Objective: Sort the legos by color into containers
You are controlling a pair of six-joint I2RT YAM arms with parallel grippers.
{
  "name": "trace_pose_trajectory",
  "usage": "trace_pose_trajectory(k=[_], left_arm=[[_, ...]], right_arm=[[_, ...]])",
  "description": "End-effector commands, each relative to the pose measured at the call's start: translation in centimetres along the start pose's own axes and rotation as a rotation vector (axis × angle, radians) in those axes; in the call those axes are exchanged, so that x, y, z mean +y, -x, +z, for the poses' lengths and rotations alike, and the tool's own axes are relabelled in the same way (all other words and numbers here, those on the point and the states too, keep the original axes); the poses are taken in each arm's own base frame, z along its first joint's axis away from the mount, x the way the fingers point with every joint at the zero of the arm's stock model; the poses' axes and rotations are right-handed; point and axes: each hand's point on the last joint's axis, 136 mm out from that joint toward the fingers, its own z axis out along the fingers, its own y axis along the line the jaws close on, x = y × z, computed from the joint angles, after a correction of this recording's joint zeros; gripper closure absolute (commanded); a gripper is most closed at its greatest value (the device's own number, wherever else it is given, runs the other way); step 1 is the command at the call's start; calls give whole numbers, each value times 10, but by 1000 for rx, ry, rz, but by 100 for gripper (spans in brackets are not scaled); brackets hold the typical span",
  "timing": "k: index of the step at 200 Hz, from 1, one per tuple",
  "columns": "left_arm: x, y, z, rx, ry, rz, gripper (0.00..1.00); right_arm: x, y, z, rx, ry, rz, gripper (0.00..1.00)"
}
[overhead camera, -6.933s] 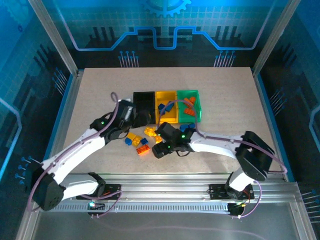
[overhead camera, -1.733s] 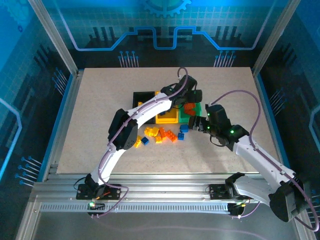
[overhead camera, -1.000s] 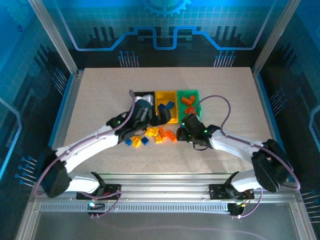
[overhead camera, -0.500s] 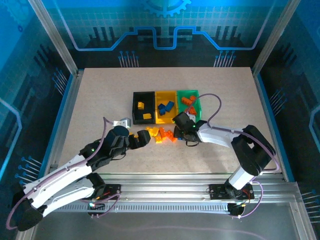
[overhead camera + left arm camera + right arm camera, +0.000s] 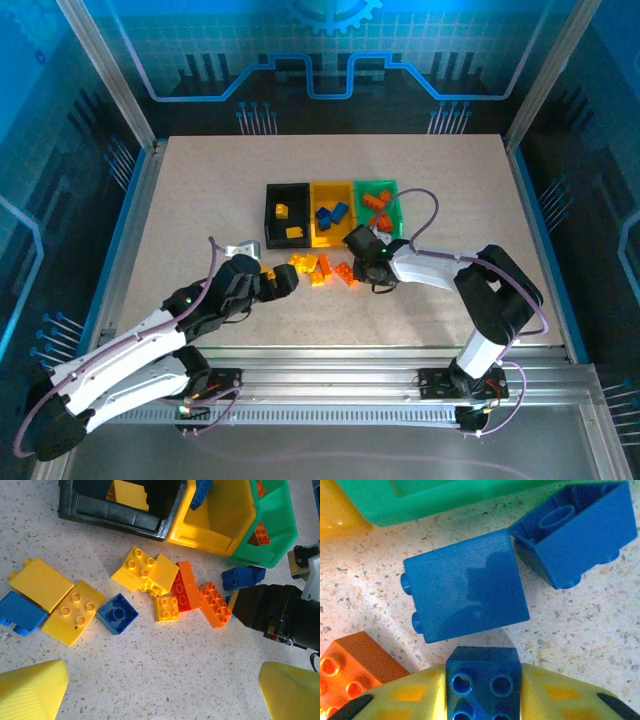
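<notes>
A small blue lego [image 5: 482,672] is pinched between the yellow fingers [image 5: 400,700] of the right pincer [image 5: 482,695], studs facing the wrist camera, low over the tabletop [image 5: 580,630] in front of the green bin [image 5: 445,500]. Just beyond it lie two more: a side-lying blue lego [image 5: 465,585] with its studs pointing left, and a tipped blue lego [image 5: 575,535] showing its hollow underside, the two meeting at a corner.

In the loose pile to the left, a long orange lego [image 5: 215,605] runs diagonally from upper left to lower right, against a second orange lego [image 5: 182,587]. The left pincer [image 5: 160,690] hangs above the pile, fingers spread wide. The black bin [image 5: 120,517] holds yellow pieces and the yellow bin [image 5: 200,535] holds blue ones.
</notes>
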Motion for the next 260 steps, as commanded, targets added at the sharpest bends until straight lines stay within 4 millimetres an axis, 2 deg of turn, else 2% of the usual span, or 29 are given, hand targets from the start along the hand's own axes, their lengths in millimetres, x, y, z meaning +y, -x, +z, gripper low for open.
trace_pose_trajectory(k=[1, 34, 55, 74, 112, 133, 159, 173, 187, 197, 210, 234, 247, 260], left_arm=[[10, -1, 0, -7, 47, 10, 1], [24, -1, -1, -10, 110, 20, 1], [35, -6, -1, -3, 148, 10, 1], [42, -10, 0, 6, 170, 2, 1], [56, -15, -5, 23, 225, -16, 1], [72, -16, -10, 38, 292, -52, 1], [80, -13, -12, 36, 308, -98, 1], [84, -12, -11, 35, 314, -136, 1], [86, -9, -9, 31, 301, -165, 1], [85, -5, -8, 25, 288, -186, 1], [86, 0, -5, 14, 278, -211, 2], [89, 9, 8, 8, 254, -285, 18], [91, 13, 18, 10, 251, -320, 20], [90, 17, 30, 11, 244, -318, 20]], right_arm=[[-12, 5, -10, -29, -28, -41, 67], [4, 19, -51, -96, 74, -167, 71], [35, 32, -77, -118, 202, -257, 70], [61, 51, -84, -128, 230, -309, 70], [97, 97, -63, -142, 199, -303, 68], [106, 122, -45, -146, 158, -269, 67], [118, 145, -29, -145, 131, -247, 64], [124, 152, -23, -137, 129, -245, 55], [132, 161, -28, -153, 155, -249, 37], [138, 165, -36, -170, 184, -253, 27], [141, 169, -50, -197, 210, -250, 22], [139, 164, -78, -243, 259, -249, 21], [135, 155, -88, -259, 281, -248, 21], [126, 144, -89, -252, 285, -245, 21]])
